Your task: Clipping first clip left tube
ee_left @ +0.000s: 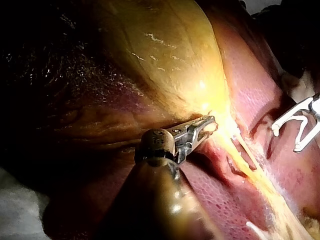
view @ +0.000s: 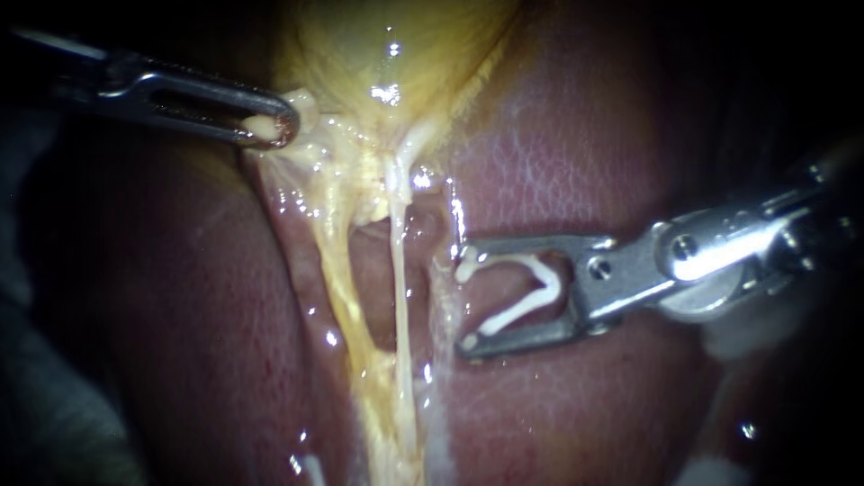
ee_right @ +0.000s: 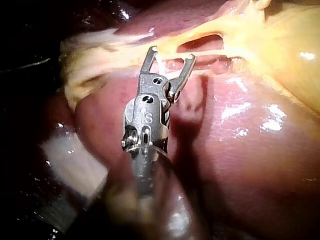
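**Two tubes bare, the clip beside them**

Two strands ran down from the gallbladder (view: 378,45) across the liver (view: 576,153). The left tube (view: 337,279) was thick, yellow and ragged. The thin tube (view: 399,270) beside it was pale and glossy. A narrow window of dark red tissue separated them.

My right instrument (view: 465,304) lay over smooth, wet, finely pebbled liver, with open room above and below its shaft. Its jaws stood spread wide, carrying a white V-shaped clip (view: 531,292) whose arms lay along both jaws. The tips were just beside the thin tube, and neither tube lay between them. The left tube sat farther off, beyond the window.

My left instrument (view: 270,126), slotted and steel, pinched the gallbladder's pale fatty lower edge, near where the strands began.
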You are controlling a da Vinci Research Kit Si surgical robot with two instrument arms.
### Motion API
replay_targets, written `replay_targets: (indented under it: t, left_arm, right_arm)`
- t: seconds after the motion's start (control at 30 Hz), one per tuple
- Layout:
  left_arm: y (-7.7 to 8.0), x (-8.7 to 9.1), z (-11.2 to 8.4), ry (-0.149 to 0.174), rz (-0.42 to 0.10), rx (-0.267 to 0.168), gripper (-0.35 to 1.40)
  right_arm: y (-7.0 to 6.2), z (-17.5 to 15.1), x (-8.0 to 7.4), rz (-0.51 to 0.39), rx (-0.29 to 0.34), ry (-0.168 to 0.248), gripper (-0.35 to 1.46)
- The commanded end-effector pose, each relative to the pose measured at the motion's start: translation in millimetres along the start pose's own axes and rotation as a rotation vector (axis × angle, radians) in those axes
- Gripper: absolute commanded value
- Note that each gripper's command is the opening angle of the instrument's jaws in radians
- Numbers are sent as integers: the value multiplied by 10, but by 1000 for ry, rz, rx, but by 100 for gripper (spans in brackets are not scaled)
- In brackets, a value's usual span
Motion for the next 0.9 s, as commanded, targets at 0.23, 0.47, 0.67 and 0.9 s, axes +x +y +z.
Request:
replay_targets:
  t: [0.23,0.47,0.67,0.9]
  left_arm:
    - [1,1,-1,0,-1,0,-35]
    - [1,1,0,0,-1,0,-35]
    - [2,1,0,0,-1,0,-35]
    - [2,1,0,0,-1,0,-35]
  right_arm:
    - [-1,41,-7,91,19,14,50]
    - [1,71,-20,126,54,19,50]
    - [7,83,-38,158,71,22,50]
    - [20,89,-61,178,66,17,50]
